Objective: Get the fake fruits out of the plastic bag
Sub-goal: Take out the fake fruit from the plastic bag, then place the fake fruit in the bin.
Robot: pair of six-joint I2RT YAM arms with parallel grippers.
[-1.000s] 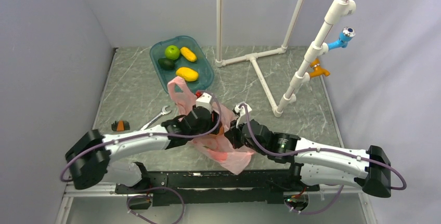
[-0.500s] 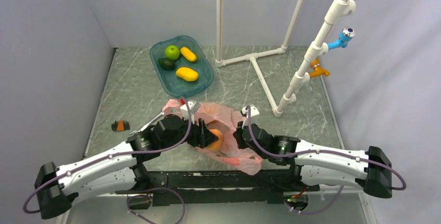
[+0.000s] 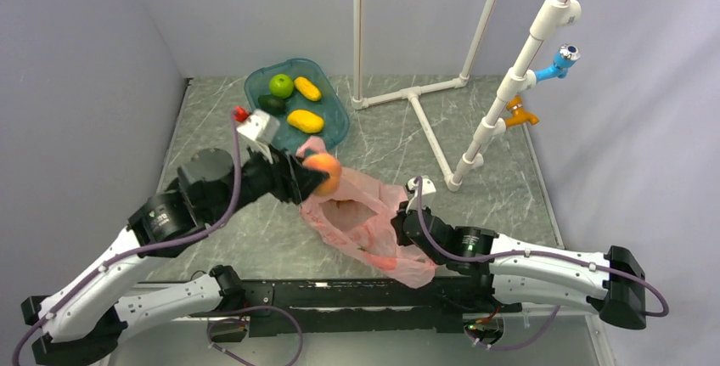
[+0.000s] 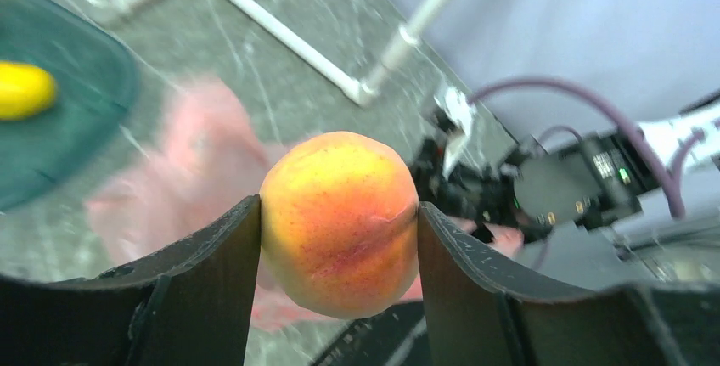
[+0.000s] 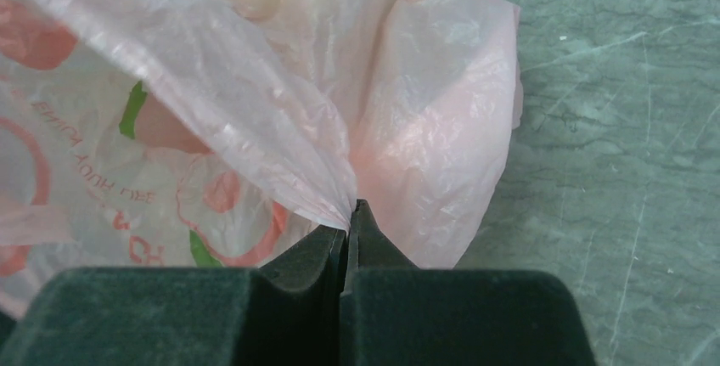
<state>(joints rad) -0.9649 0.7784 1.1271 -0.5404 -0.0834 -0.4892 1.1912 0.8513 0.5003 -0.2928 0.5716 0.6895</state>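
Left claw (image 3: 314, 181): you have it closed about the peach (image 4: 338, 222), one finger on each flank at the fruit's widest girth; the fruit sits square between them, with its lower part hanging below the contact line.

Location: the peach is raised off the desk (image 3: 501, 205), out of the plastic bag (image 3: 361, 222) and above the bag's far-left end, just short of the near rim of the teal tray (image 3: 251, 94) in the far-left part of the desk.

Right claw (image 5: 348, 213): fully closed, pinching a fold of the bag's film at the fingertips; the bag lies crumpled near the middle of the near edge, mouth toward the left arm.

Tray contents: two yellow mango-like fruits (image 3: 306, 121) and two green fruits.

Handling, in my judgement: the peach looks hard, glossy and light, so it may roll or squirt out of a grip placed off its widest part (the present hold looks sound); lower it before you release. The bag is thin, limp and crinkly; take it by a gathered fold or a handle loop, never flat.

Bag interior: red patches show through the film; you cannot tell print from fruit.
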